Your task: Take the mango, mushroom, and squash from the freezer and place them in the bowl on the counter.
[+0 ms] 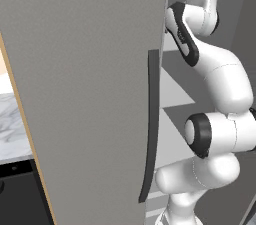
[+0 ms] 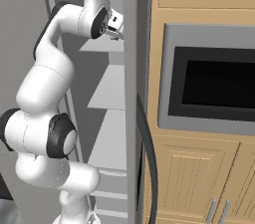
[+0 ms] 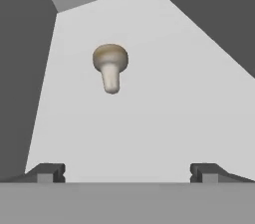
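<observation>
1. Our gripper sits nearest in the hand view, tips wide apart and nothing between them: released, empty.
2. Ahead of the tips lies bare pale shelf, no obstacle on the way in.
3. Further along the shelf is the mushroom, lying on its side. It is well apart from the tips, ahead and slightly left of the gripper's centre line as the hand view frames it.
4. Its long axis runs roughly along our approach: stem end points back toward the gripper, tan cap faces the rear. So the jaws would close across the stem or cap sideways, which looks workable to us.
5. We judge the next move needs a forward reach with a small shift left to centre the mushroom between the tips. It is small and rounded, so it could roll or slip if nudged off-centre.
6. Beyond it are the dark walls and rear of the freezer compartment.
7. From the base views, the arm reaches into the upper part of the open freezer, wrist by the top shelf; the door and its handle stand alongside.
8. Kitchen counter shows at far left of the left base view. We cannot spot mango, squash or bowl here.
</observation>
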Controlling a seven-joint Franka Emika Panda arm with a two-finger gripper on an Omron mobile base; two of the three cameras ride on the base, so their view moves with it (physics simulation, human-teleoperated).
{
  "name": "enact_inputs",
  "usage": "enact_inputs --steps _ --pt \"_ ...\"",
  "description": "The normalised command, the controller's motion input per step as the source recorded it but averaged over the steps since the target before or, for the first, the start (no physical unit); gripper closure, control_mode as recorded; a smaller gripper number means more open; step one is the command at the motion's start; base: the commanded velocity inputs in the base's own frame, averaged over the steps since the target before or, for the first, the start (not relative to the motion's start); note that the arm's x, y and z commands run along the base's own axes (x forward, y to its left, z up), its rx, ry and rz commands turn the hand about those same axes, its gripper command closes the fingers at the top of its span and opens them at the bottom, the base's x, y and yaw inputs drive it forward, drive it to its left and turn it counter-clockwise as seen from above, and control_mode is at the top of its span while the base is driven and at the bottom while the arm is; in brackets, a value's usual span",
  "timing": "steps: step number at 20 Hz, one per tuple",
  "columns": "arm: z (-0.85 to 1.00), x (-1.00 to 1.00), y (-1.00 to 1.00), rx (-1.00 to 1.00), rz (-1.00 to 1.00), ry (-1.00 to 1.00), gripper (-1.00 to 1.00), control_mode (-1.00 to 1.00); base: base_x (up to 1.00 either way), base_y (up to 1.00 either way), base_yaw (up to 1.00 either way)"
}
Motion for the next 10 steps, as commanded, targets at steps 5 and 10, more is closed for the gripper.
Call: enact_inputs --steps 5,10 --pt "0.00 0.25 0.02 0.00 0.00 0.01 -1.00 -1.00 0.00 0.00 0.00" --pt "-0.05 0.25 0.03 0.00 0.00 0.00 -1.00 -1.00 0.00 0.00 0.00"
